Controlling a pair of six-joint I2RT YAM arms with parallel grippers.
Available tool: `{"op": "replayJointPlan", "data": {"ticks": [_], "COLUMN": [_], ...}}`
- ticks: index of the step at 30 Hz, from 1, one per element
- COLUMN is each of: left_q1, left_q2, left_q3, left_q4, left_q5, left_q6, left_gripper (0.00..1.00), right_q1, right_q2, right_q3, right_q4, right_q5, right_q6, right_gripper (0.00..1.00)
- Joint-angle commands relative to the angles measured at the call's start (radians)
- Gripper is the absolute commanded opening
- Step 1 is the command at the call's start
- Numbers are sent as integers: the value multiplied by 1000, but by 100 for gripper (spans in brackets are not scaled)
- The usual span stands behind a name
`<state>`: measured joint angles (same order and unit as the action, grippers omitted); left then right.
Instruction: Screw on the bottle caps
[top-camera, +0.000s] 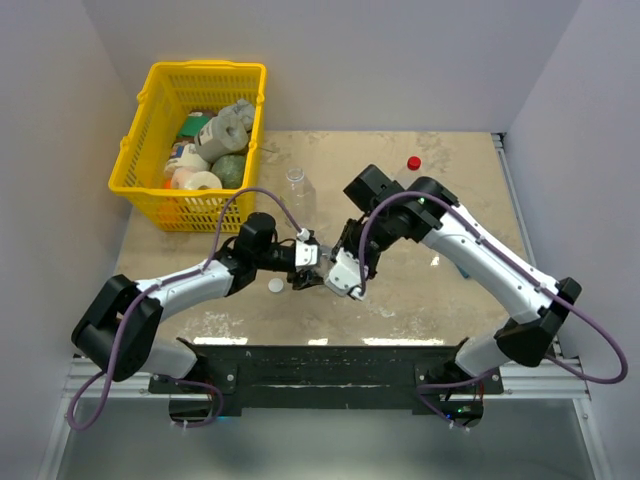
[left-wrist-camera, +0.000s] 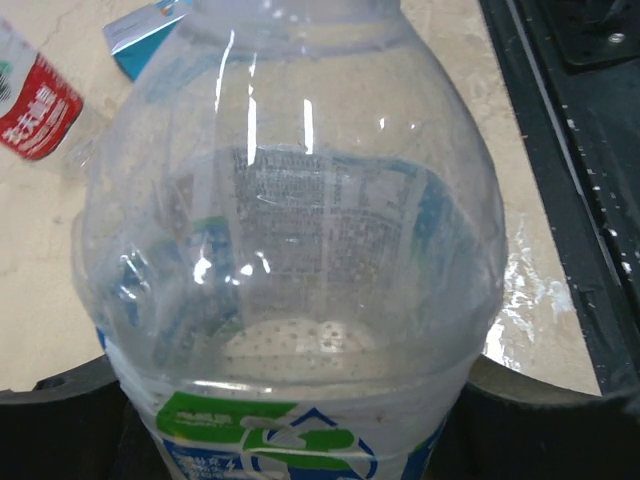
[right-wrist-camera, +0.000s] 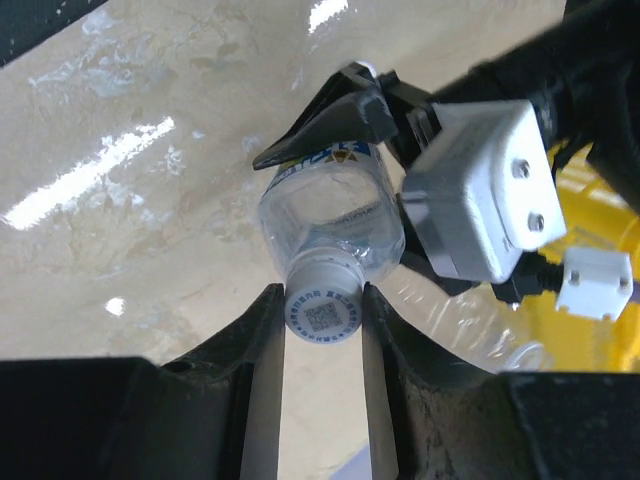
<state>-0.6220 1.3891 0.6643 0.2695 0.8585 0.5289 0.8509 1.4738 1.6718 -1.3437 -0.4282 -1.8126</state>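
Note:
My left gripper is shut on the short blue-labelled bottle, which fills the left wrist view. In the right wrist view this bottle points its neck at the camera. A white cap with a printed code sits on that neck, and my right gripper is shut on it, one finger on each side. Both grippers meet above the table's front middle, left gripper and right gripper. A loose pale cap lies on the table beside them. The red-labelled bottle stands upright.
A yellow basket with several items stands at the back left. An open unlabelled clear bottle stands behind the grippers. A red cap shows behind the right arm. A blue-and-white box lies near the red-labelled bottle.

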Motion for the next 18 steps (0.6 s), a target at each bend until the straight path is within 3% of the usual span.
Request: {"op": "replayJointPlan", "data": {"ticks": [1,2,10,14,18], "left_q1": [4,4,2,-10,-16], "left_q2": [-42,-50,-127,-134,-114], "left_q3": [-12,-40,-138,-134,-108], "left_q4": [178,242,525,580,582], "left_q5": [-157,-186,-422,-548,-677], "left_q6": [-55,-81,-283,-385,-455], "left_gripper": [0,0,0,0,0], "right_q1": [0,-7,-114,-179,-204], "right_q2": [109,152,240,273,269], "right_q3": [94,106,129,129,112], "right_q4": [-72,-72,44,106,159], "right_q5": [9,3,-66,-76,-125], "right_q6": [365,503,1141,1367,1519], "right_gripper": [15,15,7,0,0]}}
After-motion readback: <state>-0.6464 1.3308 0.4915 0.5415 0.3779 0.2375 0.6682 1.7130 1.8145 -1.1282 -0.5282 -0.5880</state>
